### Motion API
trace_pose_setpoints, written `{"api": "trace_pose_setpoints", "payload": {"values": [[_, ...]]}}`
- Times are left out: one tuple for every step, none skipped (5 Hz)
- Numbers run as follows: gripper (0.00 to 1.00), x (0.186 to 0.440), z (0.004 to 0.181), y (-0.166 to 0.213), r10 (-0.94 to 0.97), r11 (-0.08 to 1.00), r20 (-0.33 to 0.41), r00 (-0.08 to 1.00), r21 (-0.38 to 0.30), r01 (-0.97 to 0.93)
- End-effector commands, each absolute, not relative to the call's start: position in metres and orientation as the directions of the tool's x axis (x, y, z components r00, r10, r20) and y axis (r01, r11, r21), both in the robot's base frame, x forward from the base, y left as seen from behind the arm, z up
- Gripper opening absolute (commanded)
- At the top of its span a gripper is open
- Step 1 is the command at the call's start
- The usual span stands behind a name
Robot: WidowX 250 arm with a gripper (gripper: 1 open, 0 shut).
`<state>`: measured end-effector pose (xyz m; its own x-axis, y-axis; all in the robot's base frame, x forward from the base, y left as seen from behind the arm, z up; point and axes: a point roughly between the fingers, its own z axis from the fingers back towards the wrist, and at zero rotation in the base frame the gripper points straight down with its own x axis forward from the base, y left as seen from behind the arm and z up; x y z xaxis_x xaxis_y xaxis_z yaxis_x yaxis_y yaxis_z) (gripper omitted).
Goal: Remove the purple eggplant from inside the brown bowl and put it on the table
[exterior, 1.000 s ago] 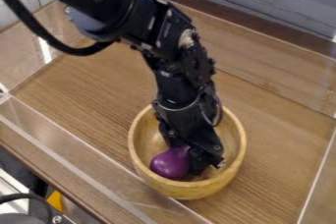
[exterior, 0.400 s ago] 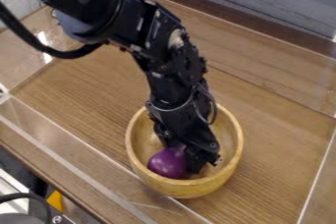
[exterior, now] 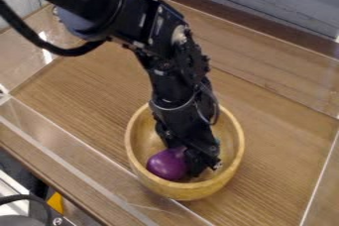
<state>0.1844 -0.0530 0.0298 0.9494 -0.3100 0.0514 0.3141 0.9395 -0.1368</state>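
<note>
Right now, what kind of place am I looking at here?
Probably a robot test bench, not a kitchen. A black arm reaches into a wooden bowl holding a toy eggplant, on a table fenced by clear walls.

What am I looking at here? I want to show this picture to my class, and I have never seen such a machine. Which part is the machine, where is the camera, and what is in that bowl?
The black jointed thing is a robot arm reaching down from the upper left. At its end is a gripper, a two-fingered claw pointing straight down. The single camera looks down from above and to one side. The arm works over a brown wood-grain table fenced by clear plastic walls. On it stands a round light tan wooden bowl. Inside the bowl lies a small glossy purple toy eggplant. The gripper is down in the bowl with its fingers shut, right at the eggplant. It seems to have it pinched, though the arm hides the contact.
</note>
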Motion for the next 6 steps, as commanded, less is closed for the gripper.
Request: {"api": "trace_pose_setpoints", "payload": {"values": [[0.00, 0.180, 0.037, -0.067, -0.297, 0.943, 0.038, 0.954, -0.143, 0.300], [0.00, 0.182, 0.052, -0.066, -0.317, 0.937, 0.038, 0.948, -0.144, 0.319], [0.00, 0.183, 0.066, -0.064, -0.338, 0.930, 0.036, 0.940, -0.143, 0.340], [0.00, 0.185, 0.077, -0.062, -0.376, 0.915, 0.035, 0.926, -0.143, 0.377], [0.00, 0.186, 0.085, -0.060, -0.415, 0.898, 0.034, 0.909, -0.144, 0.415], [0.00, 0.187, 0.094, -0.066, -0.396, 0.907, 0.032, 0.918, -0.145, 0.396]]}}
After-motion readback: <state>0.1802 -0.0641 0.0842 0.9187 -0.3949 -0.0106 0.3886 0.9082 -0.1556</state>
